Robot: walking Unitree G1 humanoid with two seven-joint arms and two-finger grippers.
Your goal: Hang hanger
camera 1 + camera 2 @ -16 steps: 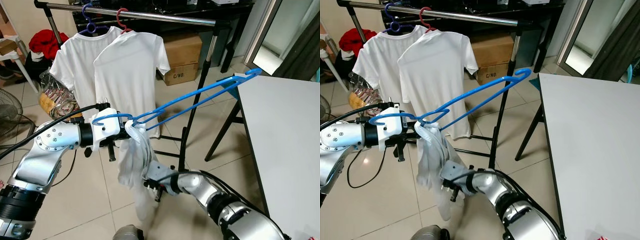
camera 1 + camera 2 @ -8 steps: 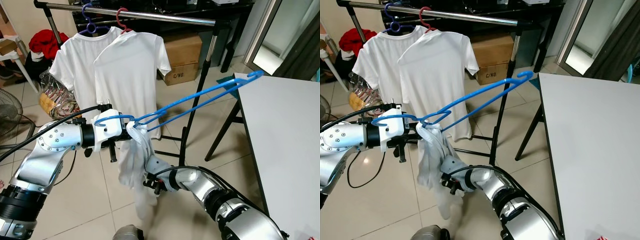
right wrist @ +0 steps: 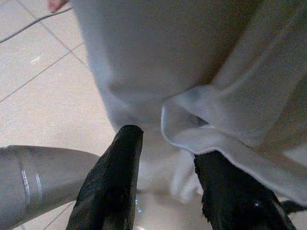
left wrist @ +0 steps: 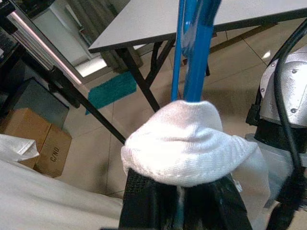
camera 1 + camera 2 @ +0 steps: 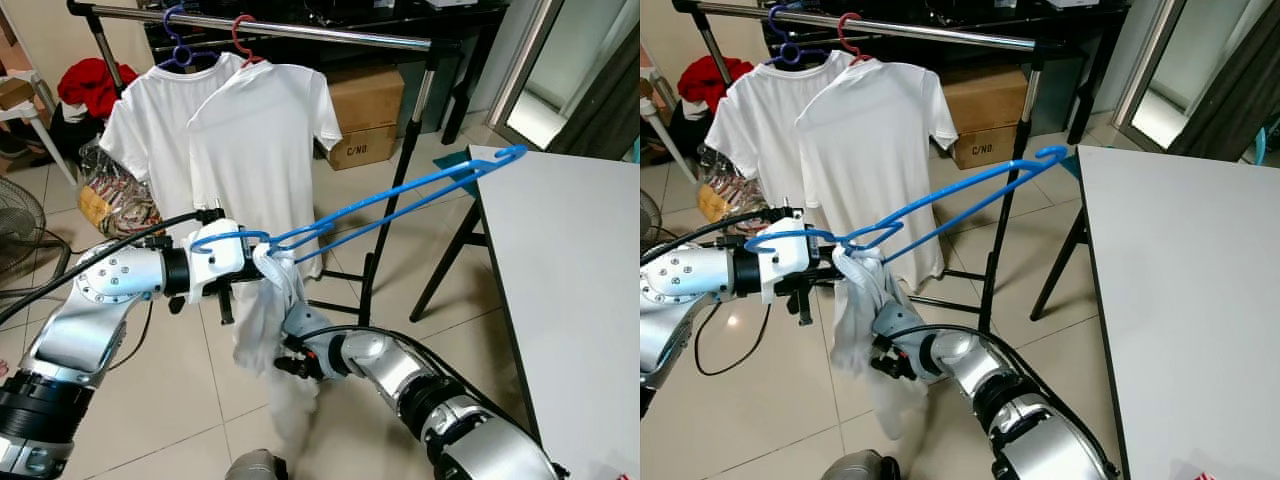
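Left gripper [image 5: 262, 258] jaws clench thin blue hanger [image 5: 400, 196]; right gripper [image 3: 165, 179] jaws parted at soft white cloth [image 5: 270, 320].

A cardboard box [image 5: 365, 110] sits near a grey table [image 5: 570, 260], perhaps touching nothing.

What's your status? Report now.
Left claw shut on blue hanger, shirt bunched by the claw. Right claw open under shirt. Rail ahead, two shirts hanging.
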